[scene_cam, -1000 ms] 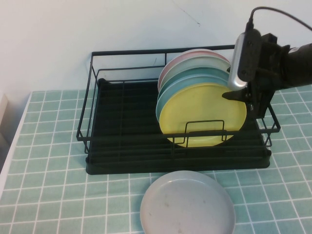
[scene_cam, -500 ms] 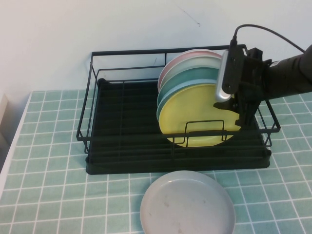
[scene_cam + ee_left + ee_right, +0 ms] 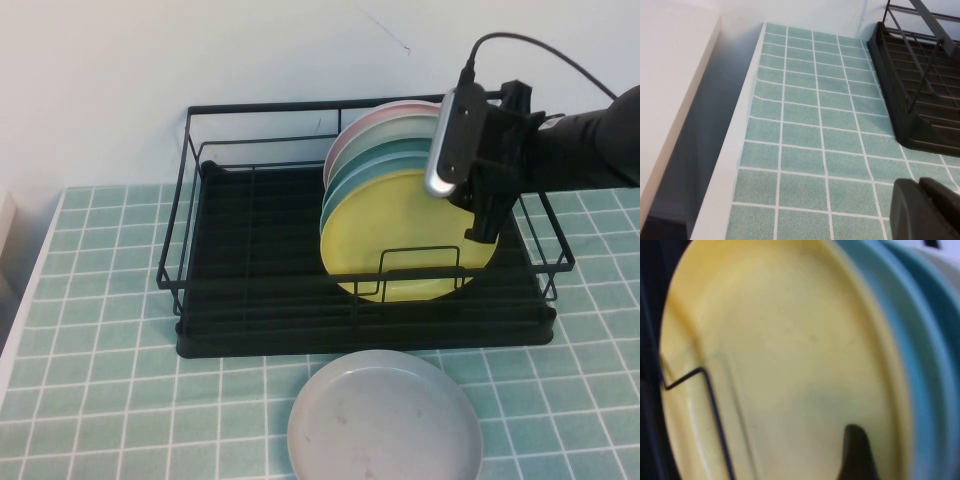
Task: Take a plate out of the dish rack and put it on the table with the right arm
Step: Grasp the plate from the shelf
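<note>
The yellow plate stands on edge at the front of a stack of plates in the black dish rack. A small wire loop crosses its lower face. My right gripper is at the plate's upper right rim and looks open. In the right wrist view the yellow plate fills the picture, and one dark finger lies over its face near the rim. The other finger is hidden. My left gripper is shut and empty, above the green tiled table, and is out of the high view.
A light blue plate, a teal one and a pink one stand behind the yellow plate. A grey plate lies flat on the table in front of the rack. The rack's corner shows beside the left gripper. The table's left edge has a white rim.
My right gripper has moved left and slightly down, from beside the rack's right end onto the yellow plate's upper right rim. The yellow plate has shifted slightly left.
</note>
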Motion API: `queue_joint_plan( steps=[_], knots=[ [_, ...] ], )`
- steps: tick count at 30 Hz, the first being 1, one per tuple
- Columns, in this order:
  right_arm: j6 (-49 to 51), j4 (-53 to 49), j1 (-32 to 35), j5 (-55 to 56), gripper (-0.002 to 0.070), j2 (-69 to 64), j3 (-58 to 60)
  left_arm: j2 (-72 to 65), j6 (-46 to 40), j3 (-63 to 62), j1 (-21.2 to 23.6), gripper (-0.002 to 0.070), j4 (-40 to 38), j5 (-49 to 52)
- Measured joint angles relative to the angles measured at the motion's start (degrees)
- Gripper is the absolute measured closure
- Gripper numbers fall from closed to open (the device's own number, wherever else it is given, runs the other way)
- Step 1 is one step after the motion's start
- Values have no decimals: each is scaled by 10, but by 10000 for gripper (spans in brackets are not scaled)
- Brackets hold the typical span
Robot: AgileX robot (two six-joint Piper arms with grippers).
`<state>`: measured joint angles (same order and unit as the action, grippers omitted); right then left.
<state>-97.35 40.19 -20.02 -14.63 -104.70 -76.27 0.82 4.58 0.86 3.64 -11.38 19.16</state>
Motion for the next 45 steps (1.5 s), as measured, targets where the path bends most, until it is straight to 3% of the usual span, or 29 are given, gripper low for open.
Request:
queue_joint_plan(
  steps=[4,10,21,38,45],
  knots=[
    [4,1,0,5,185,14,0,0,0,0,0,678,0,0],
    [10,-1,0,-43,163,40,0,0,0,0,0,678,0,0],
    [29,-12,0,-162,181,80,0,0,0,0,0,678,0,0],
    [30,-25,0,-132,185,41,0,0,0,0,0,678,0,0],
    [30,-26,0,-96,230,25,0,0,0,0,0,678,0,0]
  ],
)
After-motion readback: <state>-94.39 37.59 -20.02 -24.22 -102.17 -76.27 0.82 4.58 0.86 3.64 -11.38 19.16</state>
